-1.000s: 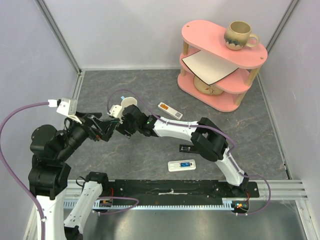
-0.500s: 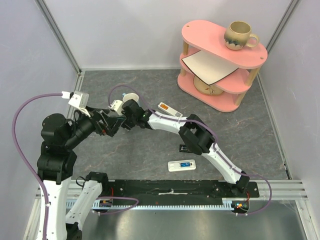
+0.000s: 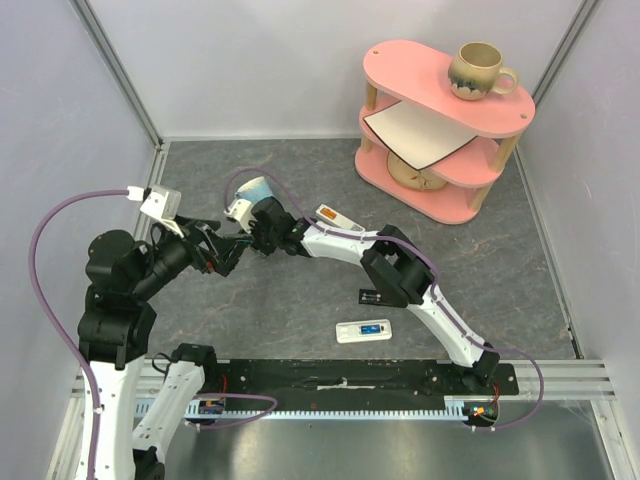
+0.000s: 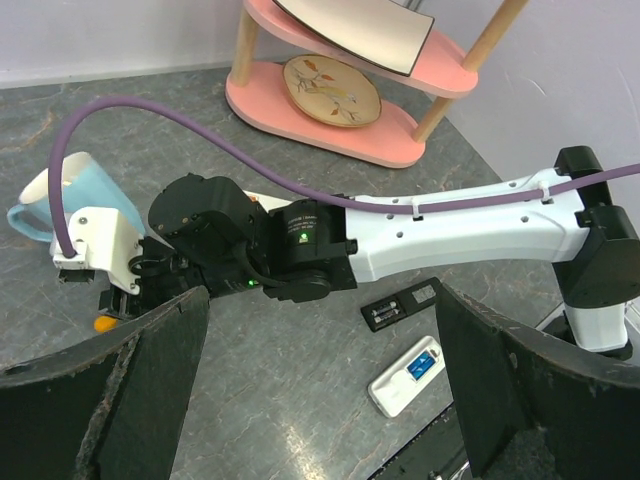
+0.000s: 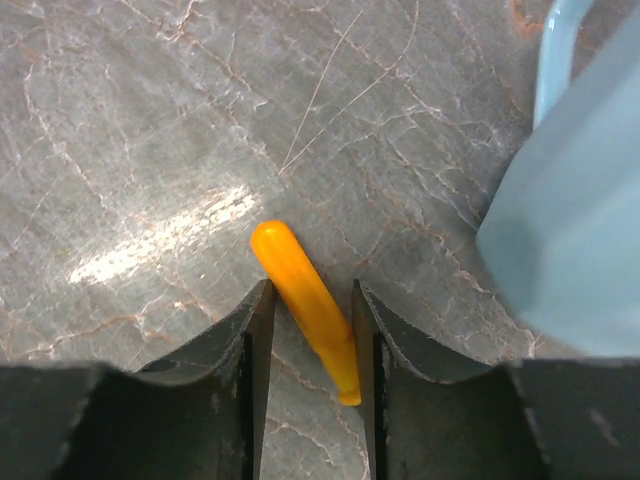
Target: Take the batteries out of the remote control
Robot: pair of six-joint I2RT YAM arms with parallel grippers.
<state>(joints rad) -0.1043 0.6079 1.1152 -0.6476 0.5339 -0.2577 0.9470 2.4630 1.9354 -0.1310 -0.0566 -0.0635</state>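
At the far left, the left hand (image 4: 320, 292) hovers above the grey, marble-veined tabletop (image 3: 500, 290) with its dark, rough-edged fingers spread wide and nothing between them. It faces the right arm, which stretches across in front of it, white-shelled with black joints and a purple cable looped over it.

Just past it, the right hand (image 5: 311, 290) points down at the tabletop. Its two black fingers stand on either side of the orange battery (image 5: 285, 255), a smooth, thin cylinder with a rounded end that lies flat and slightly askew between them. Slim gaps show beside it, so the hand is not clamped on it. Crowding that hand on its far side is a pale blue mug (image 3: 258, 190) with a white inside and glossy wall, tipped over and just beside the battery.

Further right, a slim white remote (image 3: 338, 220) with an orange patch lies partly under the right arm. Nearer the arm bases rests the open remote (image 3: 362, 331), white and rectangular, a blue battery (image 4: 425, 364) in its bay. A flat black rectangular piece (image 3: 372, 297) lies near it.

Rightmost stands a pink three-tier shelf (image 3: 520, 105) on wooden posts, carrying a speckled beige mug (image 3: 478, 70), a tilted white sheet (image 3: 415, 135) and a painted dish (image 4: 330, 90).
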